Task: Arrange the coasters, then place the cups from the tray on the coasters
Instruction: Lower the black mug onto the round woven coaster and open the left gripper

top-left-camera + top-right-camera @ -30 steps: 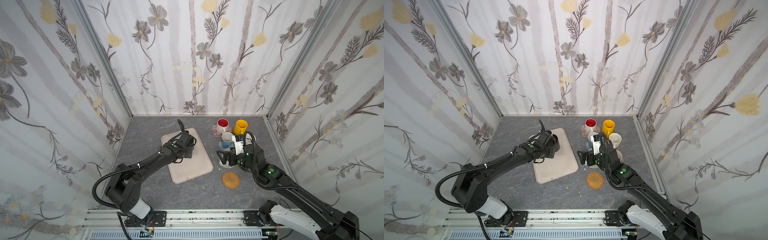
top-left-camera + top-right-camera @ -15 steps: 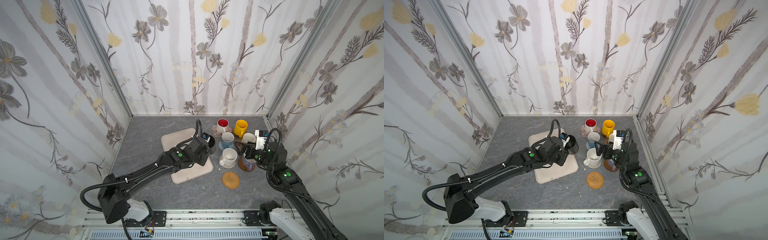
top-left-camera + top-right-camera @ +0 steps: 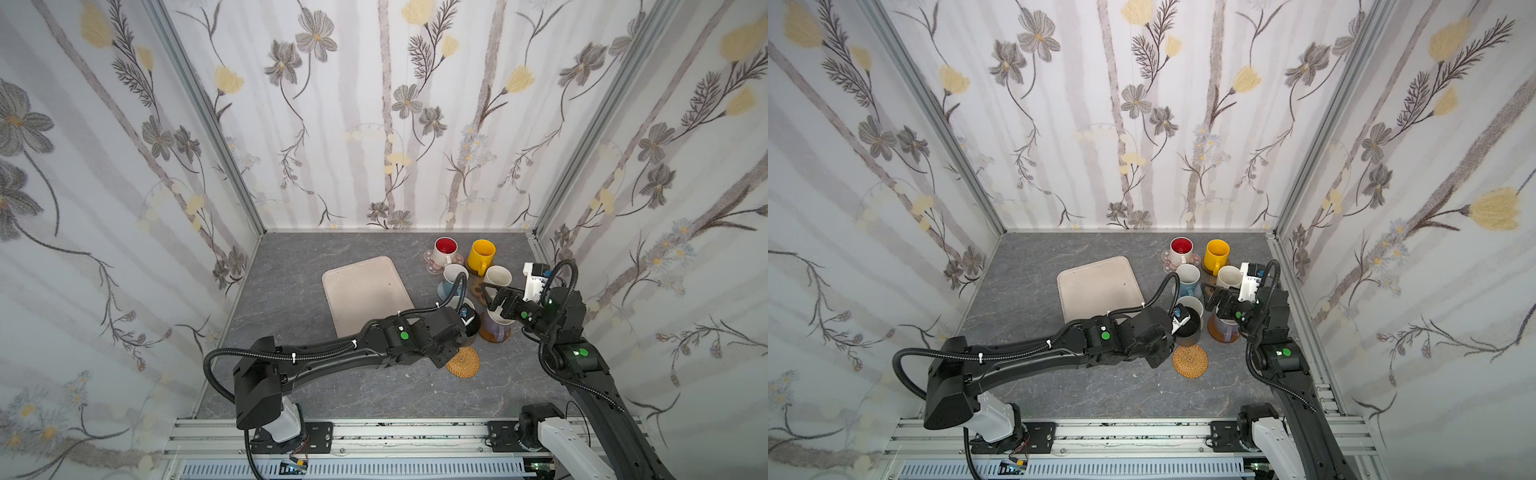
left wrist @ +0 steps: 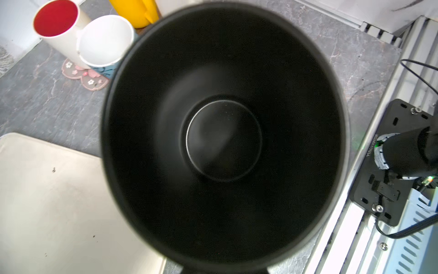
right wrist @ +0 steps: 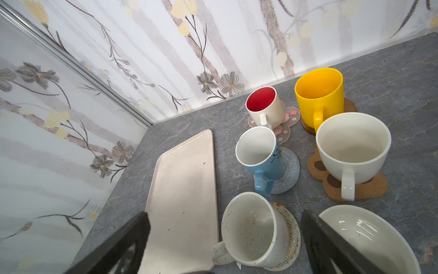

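Large flat beige rectangular tray [image 3: 365, 297] lies bare on the grey desk [image 3: 311, 374]. Left hand [image 3: 1177, 325] is clenched on the black ceramic mug [image 4: 222, 137], its fingers hidden. The mug is just behind the round tan rattan coaster [image 3: 1190, 360]; can't tell if it's lifted. Right hand [image 5: 225, 212] is released, jaws wide, over the lavender mug [image 3: 496, 330], which is mostly covered.

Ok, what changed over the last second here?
The left gripper carried the black mug off the tray rightward, next to the rattan coaster. The open right gripper shifted rightward, near the lavender mug. The tray and yellow mug stayed put.
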`<action>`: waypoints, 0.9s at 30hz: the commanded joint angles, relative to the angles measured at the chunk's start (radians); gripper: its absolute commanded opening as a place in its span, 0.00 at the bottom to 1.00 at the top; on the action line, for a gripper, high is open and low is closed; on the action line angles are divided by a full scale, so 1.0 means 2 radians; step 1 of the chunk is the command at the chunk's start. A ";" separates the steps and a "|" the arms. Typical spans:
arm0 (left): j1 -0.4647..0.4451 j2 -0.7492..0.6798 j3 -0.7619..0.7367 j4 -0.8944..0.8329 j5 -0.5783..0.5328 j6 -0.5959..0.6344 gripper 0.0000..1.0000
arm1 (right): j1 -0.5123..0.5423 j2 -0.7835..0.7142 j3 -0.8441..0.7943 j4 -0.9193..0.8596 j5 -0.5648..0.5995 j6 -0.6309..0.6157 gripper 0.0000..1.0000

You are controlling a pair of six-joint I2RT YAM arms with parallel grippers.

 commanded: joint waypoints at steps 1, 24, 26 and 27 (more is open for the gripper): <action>-0.007 0.011 0.010 0.047 -0.005 0.013 0.00 | -0.006 -0.002 -0.004 0.017 -0.005 0.005 1.00; -0.019 0.087 -0.019 0.090 0.049 0.026 0.00 | -0.030 0.002 -0.018 0.034 -0.012 0.012 1.00; -0.019 0.095 -0.019 0.093 0.052 0.026 0.00 | -0.030 0.004 -0.018 0.034 -0.012 0.011 1.00; -0.020 0.098 -0.019 0.094 0.053 0.026 0.00 | -0.030 0.005 -0.019 0.035 -0.012 0.011 1.00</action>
